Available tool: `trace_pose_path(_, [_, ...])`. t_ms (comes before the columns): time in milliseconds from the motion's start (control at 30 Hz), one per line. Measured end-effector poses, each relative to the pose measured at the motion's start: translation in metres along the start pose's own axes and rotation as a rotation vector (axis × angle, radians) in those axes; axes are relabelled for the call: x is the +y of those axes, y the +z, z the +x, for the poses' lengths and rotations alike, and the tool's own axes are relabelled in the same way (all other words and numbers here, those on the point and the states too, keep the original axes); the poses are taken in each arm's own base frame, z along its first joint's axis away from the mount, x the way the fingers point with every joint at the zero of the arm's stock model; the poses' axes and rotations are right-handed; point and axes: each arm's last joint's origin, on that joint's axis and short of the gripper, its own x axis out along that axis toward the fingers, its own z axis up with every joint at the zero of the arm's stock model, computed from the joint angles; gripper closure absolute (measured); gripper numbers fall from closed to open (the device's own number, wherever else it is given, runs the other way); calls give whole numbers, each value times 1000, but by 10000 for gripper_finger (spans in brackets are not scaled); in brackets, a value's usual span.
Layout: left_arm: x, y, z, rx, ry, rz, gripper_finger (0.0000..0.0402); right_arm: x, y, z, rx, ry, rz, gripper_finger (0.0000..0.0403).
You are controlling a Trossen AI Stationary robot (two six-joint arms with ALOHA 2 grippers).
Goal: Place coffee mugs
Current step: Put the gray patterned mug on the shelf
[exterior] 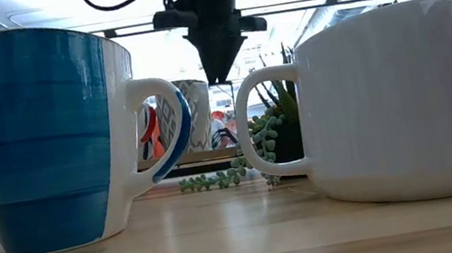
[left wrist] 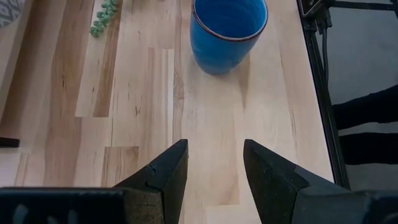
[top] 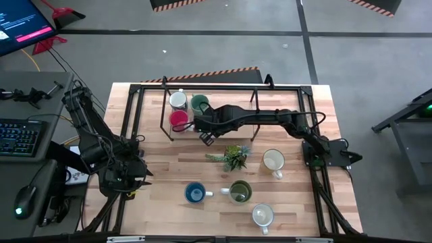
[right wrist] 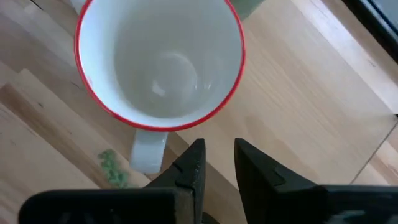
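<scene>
- The red mug (top: 179,120) stands upright on a raised wooden shelf at about 10 o'clock from the bench's middle, inside a black frame (top: 202,86); the right wrist view shows its white, empty inside, red rim and white handle (right wrist: 148,149).
- Just beside it, at its 12 o'clock, stands a white mug (top: 178,100), and at its 1 o'clock a teal green mug (top: 200,103).
- The right claw (top: 208,138) hangs just beside the red mug, at its 4 o'clock, above the bench; its two fingers (right wrist: 186,171) stand close together with a narrow gap, grasping nothing, next to the handle.
- The right arm reaches across the bench from the 3 o'clock edge.
- A small spiky green plant (top: 233,157) sits near the bench's middle, at 5 o'clock from the right claw.
- A cream mug (top: 273,160) stands at 3 o'clock from the plant.
- Toward the 6 o'clock edge stand a blue mug (top: 196,194), an olive green mug (top: 240,192) just beside it, and a white mug (top: 262,216) nearest the edge.
- The left claw (top: 138,181) waits at the 8 o'clock side of the bench, released, its fingers (left wrist: 165,171) spread apart over bare wood and pointing toward the blue mug, well apart from it.
</scene>
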Motion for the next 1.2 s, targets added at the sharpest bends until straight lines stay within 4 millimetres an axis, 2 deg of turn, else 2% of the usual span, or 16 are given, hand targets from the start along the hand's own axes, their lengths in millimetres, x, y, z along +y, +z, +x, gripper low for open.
trace_pose_path(1200, [0, 0, 0, -1, 1, -1, 255, 6, 14, 4, -73, 114, 7, 341])
